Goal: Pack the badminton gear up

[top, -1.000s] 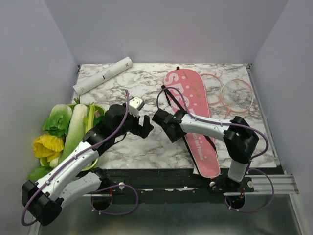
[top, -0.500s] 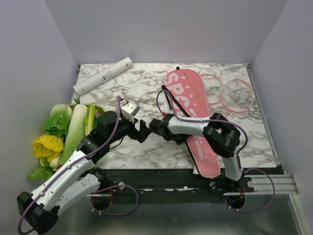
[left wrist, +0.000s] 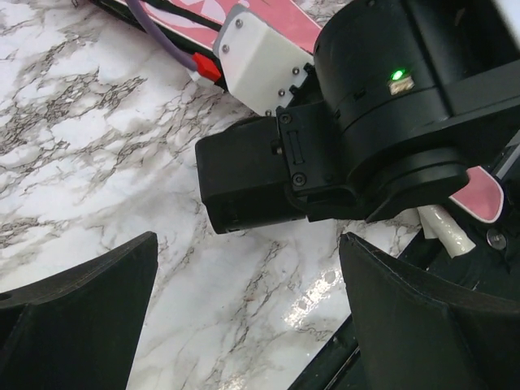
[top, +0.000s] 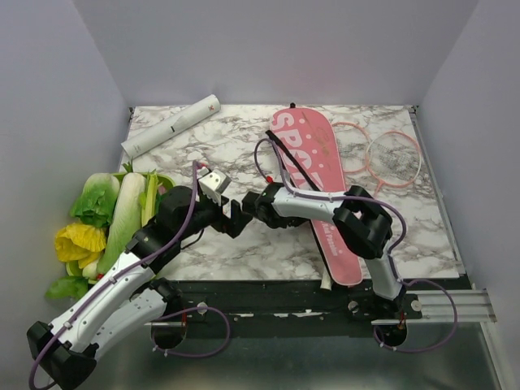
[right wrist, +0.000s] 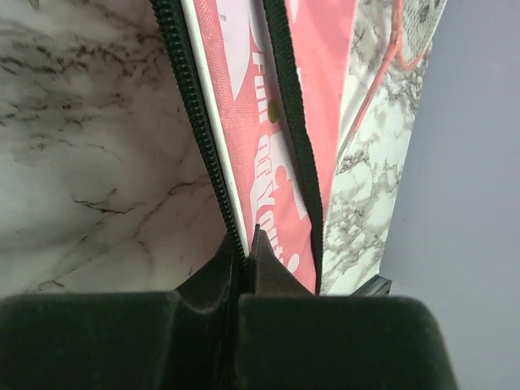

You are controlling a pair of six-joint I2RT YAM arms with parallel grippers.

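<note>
Pink cover (top: 313,158) lettered SPORT lies lengthwise on the marble bench (top: 244,138), just beside two rackets (top: 382,154). The right gripper (right wrist: 246,244) is pinched together on its black zip edge, probably to open it. The left gripper (left wrist: 248,309) hovers nearby, fingers wide apart, seemingly ready to help.

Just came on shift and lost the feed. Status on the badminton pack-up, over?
Left gripper open, empty. Right gripper shut on the zipper edge of the pink cover. Grippers crowded close together; rackets and white tube lie outside the cover.
</note>
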